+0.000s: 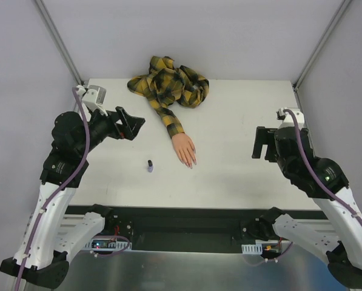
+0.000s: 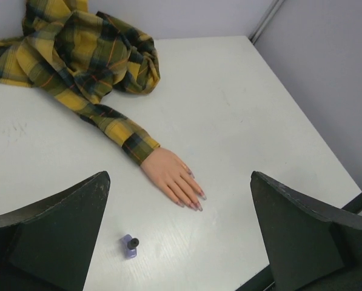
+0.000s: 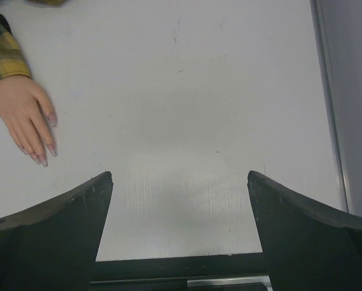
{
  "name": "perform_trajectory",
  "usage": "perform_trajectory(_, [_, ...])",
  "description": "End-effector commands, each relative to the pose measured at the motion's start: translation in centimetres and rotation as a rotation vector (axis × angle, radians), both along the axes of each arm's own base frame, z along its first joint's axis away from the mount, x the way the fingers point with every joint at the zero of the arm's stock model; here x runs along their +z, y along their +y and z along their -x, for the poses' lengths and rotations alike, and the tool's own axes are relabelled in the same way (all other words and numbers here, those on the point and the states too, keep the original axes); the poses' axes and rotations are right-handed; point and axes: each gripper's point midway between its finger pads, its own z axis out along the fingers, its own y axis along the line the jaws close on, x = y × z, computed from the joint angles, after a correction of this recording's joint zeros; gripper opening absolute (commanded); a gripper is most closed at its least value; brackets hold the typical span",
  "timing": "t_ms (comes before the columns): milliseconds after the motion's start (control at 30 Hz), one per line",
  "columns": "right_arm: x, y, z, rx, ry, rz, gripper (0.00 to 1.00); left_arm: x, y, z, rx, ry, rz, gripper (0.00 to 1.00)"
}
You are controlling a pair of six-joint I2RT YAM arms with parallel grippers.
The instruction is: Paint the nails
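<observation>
A peach mannequin hand (image 1: 184, 148) lies flat mid-table, its yellow-black plaid sleeve (image 1: 168, 85) bunched at the far edge. The pinkish-purple nails (image 1: 191, 163) (image 2: 196, 203) (image 3: 42, 154) tip its fingers, pointing toward the near edge. A small purple bottle (image 1: 150, 165) (image 2: 130, 245) with a dark cap stands left of the fingertips. My left gripper (image 1: 132, 124) (image 2: 179, 182) hovers open at the left, above and away from the hand. Over the right side of the table my right gripper (image 1: 261, 144) (image 3: 179, 179) is open too, with nothing between its fingers.
The white table (image 1: 241, 176) is bounded by grey walls with metal corner posts (image 1: 317, 51) at the back. A dark rail (image 1: 199, 221) runs along the near edge beside the arm bases.
</observation>
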Motion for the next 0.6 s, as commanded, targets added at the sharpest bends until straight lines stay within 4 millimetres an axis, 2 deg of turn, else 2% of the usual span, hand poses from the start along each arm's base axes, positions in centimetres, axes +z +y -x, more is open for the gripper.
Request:
perform_trajectory(0, [-0.4, -0.7, -1.4, -0.133, 0.002, 0.012, 0.96, -3.3, 0.2, -1.3, 0.021, 0.064, -0.054, 0.99])
perform_trajectory(100, [-0.9, 1.4, -2.5, -0.068, 0.008, -0.029, 0.96, -4.8, 0.2, -2.8, 0.042, 0.123, -0.064, 0.99])
perform_trajectory(133, [-2.0, 3.3, -3.1, -0.005, 0.020, -0.072, 0.96, -5.2, 0.2, -3.1, 0.048, 0.140, -0.069, 0.99])
perform_trajectory(267, [-4.1, 7.7, -4.7, 0.029, 0.104, -0.216, 0.96, -7.0, 2.3, -4.8, 0.195, 0.226, -0.060, 0.99])
perform_trajectory(333, [-6.2, 9.8, -5.4, 0.019, 0.179, -0.173, 0.96, -7.2, 5.1, -5.5, 0.352, 0.263, -0.005, 0.99])
perform_trajectory(367, [-5.4, 10.9, -5.9, -0.005, 0.163, -0.196, 0.96, -7.5, 6.3, -5.5, 0.416, 0.277, 0.005, 0.99])
perform_trajectory(400, [-5.6, 11.8, -6.2, -0.013, 0.167, -0.179, 0.96, -7.2, 8.4, -5.4, 0.533, 0.271, 0.034, 0.99])
perform_trajectory(433, [-7.1, 13.9, -6.6, -0.010, 0.188, -0.114, 0.96, -7.2, 9.3, -5.2, 0.582, 0.267, 0.037, 0.99])
perform_trajectory(467, [-7.4, 15.1, -6.8, -0.019, 0.195, -0.112, 0.96, -7.3, 10.0, -5.0, 0.620, 0.258, 0.033, 0.99])
perform_trajectory(500, [-6.6, 17.0, -7.5, -0.041, 0.186, -0.160, 0.96, -7.4, 10.6, -4.8, 0.648, 0.253, 0.025, 0.99])
perform_trajectory(533, [-8.6, 19.2, -7.4, -0.038, 0.221, -0.097, 0.96, -7.6, 11.7, -4.6, 0.709, 0.250, 0.006, 0.99])
perform_trajectory(567, [-9.3, 20.8, -7.6, -0.033, 0.231, -0.084, 0.96, -8.0, 12.2, -4.6, 0.739, 0.257, -0.004, 0.99])
